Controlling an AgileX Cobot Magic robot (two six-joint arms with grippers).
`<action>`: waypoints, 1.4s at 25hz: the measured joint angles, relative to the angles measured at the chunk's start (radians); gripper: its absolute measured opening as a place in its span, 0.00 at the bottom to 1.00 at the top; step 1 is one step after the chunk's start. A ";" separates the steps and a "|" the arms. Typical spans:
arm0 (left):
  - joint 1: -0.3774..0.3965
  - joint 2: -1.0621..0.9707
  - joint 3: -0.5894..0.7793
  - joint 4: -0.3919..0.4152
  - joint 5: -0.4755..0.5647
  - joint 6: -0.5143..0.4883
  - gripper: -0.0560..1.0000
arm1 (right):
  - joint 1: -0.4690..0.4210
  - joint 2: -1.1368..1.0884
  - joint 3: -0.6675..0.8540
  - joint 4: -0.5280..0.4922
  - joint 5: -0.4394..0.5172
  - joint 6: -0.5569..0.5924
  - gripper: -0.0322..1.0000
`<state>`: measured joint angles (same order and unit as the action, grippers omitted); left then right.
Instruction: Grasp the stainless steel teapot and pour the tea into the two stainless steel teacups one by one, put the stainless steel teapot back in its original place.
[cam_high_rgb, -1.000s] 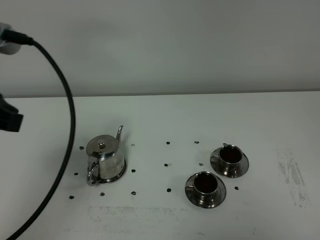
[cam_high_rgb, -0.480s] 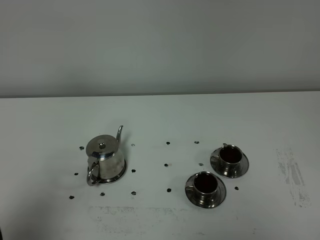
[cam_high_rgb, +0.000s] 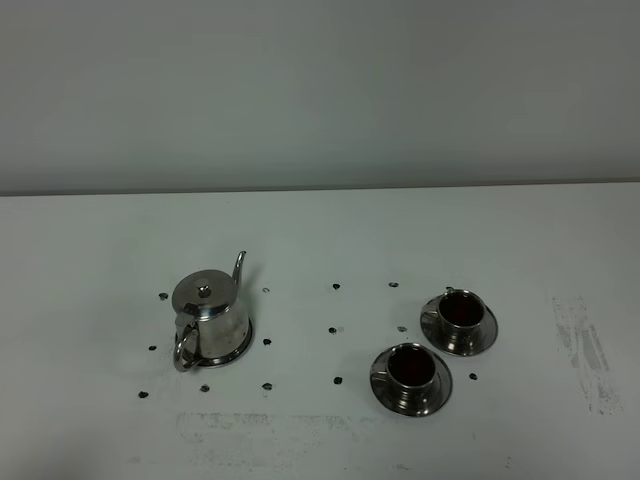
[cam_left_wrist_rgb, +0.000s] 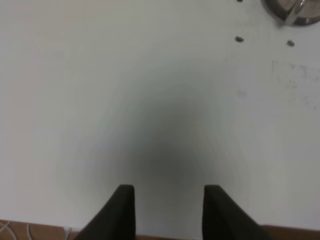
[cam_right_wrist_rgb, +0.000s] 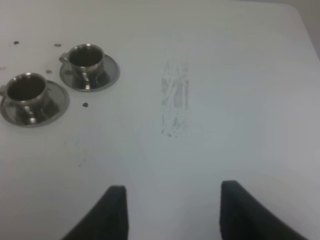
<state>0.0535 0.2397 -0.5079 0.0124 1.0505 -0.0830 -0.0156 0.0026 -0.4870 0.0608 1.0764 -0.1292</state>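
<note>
Teapot (cam_high_rgb: 208, 318) upright on trivet (cam_high_rgb: 240, 348), left on worktop (cam_high_rgb: 320, 230); two cups (cam_high_rgb: 411, 366) (cam_high_rgb: 461, 310) on saucers, right; left tool (cam_left_wrist_rgb: 169, 192) spread, empty; right tool (cam_right_wrist_rgb: 172, 192) spread, empty, over bare worktop

white table (cam_high_rgb: 320, 230), dotted with small dark marks (cam_high_rgb: 333, 329); bearing a trivet disc (cam_high_rgb: 238, 350) under the teapot (cam_high_rgb: 207, 317), and two saucers (cam_high_rgb: 459, 338) with teacups (cam_high_rgb: 410, 366).

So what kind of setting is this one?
Probably a lab test bench rather than a kitchen: a bare white table against a blank wall, dotted with small black marks, holding only a teapot and two cups.
</note>
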 joint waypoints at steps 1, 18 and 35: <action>0.000 -0.024 0.001 0.000 0.000 0.000 0.42 | 0.000 0.000 0.000 0.000 0.000 0.000 0.46; 0.001 -0.247 0.002 -0.053 0.000 0.077 0.42 | 0.000 0.000 0.000 0.000 0.000 0.000 0.46; 0.001 -0.248 0.002 -0.053 0.000 0.083 0.42 | 0.000 0.000 0.000 0.000 0.000 0.000 0.46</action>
<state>0.0545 -0.0080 -0.5059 -0.0401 1.0503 0.0000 -0.0156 0.0026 -0.4870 0.0608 1.0764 -0.1292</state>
